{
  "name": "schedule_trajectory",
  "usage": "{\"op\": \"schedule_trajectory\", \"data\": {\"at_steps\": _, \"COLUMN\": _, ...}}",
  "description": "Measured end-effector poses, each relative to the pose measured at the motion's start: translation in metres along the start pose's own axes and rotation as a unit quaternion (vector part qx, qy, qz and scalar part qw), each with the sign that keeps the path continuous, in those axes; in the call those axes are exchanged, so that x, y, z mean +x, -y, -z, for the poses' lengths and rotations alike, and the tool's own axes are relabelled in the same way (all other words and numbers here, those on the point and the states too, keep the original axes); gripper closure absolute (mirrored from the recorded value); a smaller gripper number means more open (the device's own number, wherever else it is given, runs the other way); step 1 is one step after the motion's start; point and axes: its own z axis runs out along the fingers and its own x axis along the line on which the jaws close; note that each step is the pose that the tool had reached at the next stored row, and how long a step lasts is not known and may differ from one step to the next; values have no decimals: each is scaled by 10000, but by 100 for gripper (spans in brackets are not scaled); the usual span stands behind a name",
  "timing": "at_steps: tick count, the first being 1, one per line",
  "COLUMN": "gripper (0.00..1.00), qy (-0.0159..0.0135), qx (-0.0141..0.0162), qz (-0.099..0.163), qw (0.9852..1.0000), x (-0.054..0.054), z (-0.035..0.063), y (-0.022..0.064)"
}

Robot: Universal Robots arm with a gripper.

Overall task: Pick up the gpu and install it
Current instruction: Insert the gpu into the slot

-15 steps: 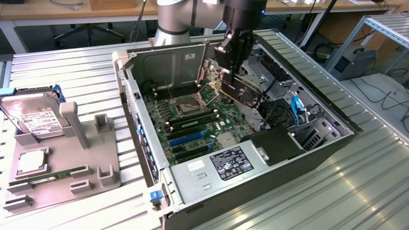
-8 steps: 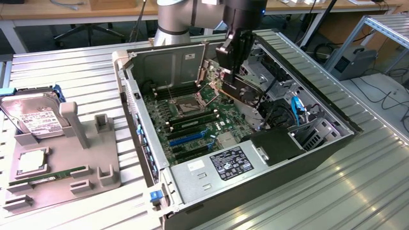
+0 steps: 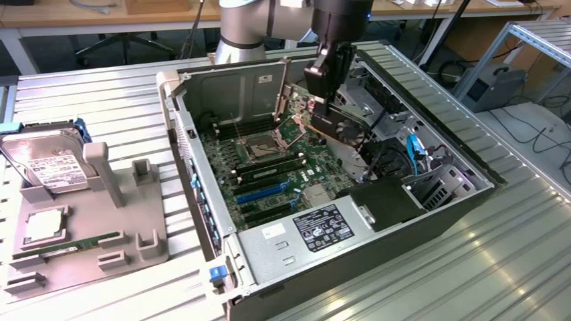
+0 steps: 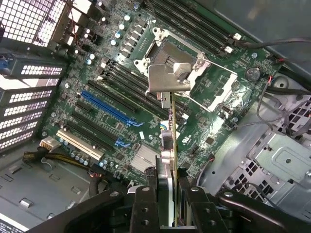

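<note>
Tool (image 4: 167, 194) pinches the gpu (image 4: 167, 145) edge-down above the motherboard (image 4: 204, 131), seemingly so its connector edge can meet the blue slot (image 4: 104, 109).

arm (image 3: 243, 27) comes in from the back of the exterior view, wrist pointing pretty much straight down. gripper (image 3: 327, 93) has its two dark fingers (image 4: 146, 208) clamped tight on the gpu (image 4: 168, 150), one on each face, card hanging edge-on below them
</note>
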Motion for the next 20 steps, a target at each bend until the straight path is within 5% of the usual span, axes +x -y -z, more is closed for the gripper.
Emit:
{"op": "schedule_trajectory", "data": {"at_steps": 4, "gripper": 73, "qy": 57, "qx": 32, "qz": 378, "qw": 9993, "x": 0, "z": -2, "y": 0}}
{"op": "schedule_trajectory", "data": {"at_steps": 20, "gripper": 73, "qy": 173, "qx": 98, "qz": 1149, "qw": 9932, "x": 0, "z": -4, "y": 0}}
